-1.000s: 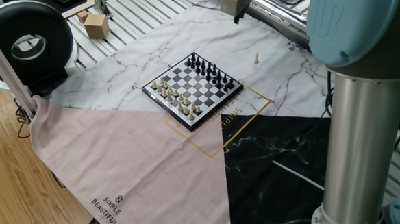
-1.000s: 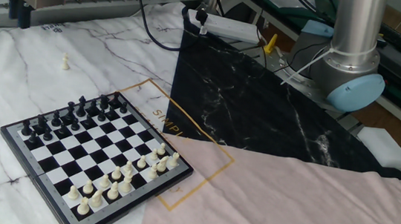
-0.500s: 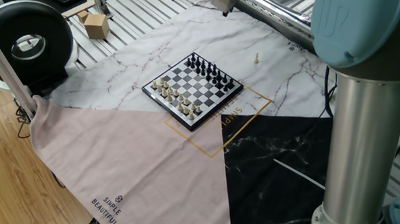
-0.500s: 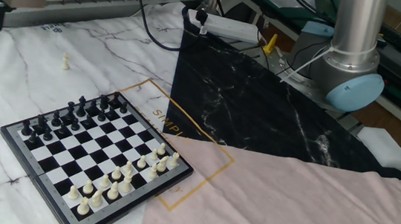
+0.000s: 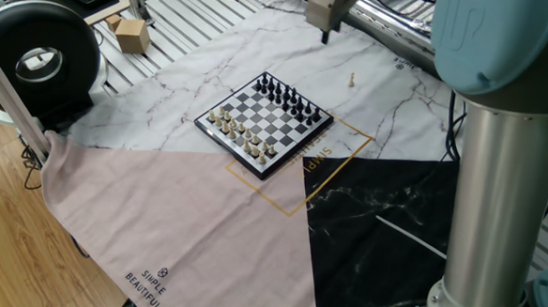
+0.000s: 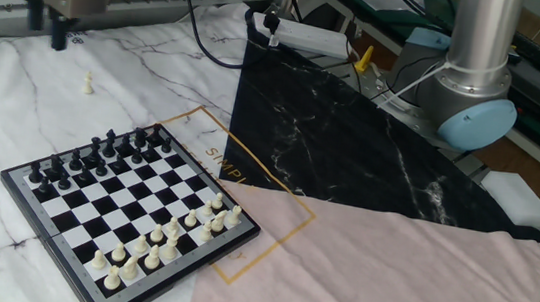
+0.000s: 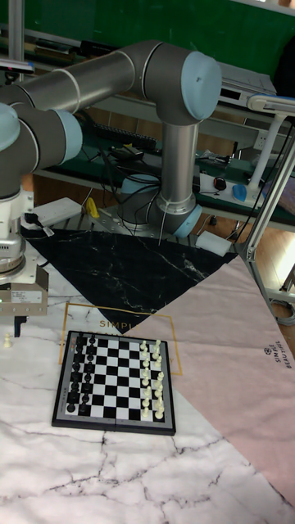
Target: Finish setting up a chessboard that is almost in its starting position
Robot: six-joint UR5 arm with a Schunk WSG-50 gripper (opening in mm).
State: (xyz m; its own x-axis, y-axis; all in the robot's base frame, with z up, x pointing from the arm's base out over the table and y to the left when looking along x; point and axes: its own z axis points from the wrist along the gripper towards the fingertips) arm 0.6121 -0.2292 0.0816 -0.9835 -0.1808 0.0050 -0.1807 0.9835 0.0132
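One chessboard (image 5: 264, 125) sits mid-counter on white marble cloth, black pieces along its far edge, cream ones nearer. Beyond it a lone cream piece (image 5: 352, 79) stands, and the claw (image 5: 325, 36) hangs above.

From the other side, the claw (image 6: 46, 35) hovers behind the stray piece (image 6: 88, 83); its opening cannot be judged.

Seen in the tall view, the claw (image 7: 14, 328) is left of the chessboard (image 7: 115, 380).

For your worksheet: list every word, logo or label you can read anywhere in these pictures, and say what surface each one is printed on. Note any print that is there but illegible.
"SIMPLE BEAUTIFUL", with a small round logo: on the pink cloth, near its corner.
"SIMPL...": gold letters inside the gold square outline beside the chessboard; the rest is not readable.
Small dark print on the marble mat: too small to read.
White logo on the round black object: a symbol, no legible words.
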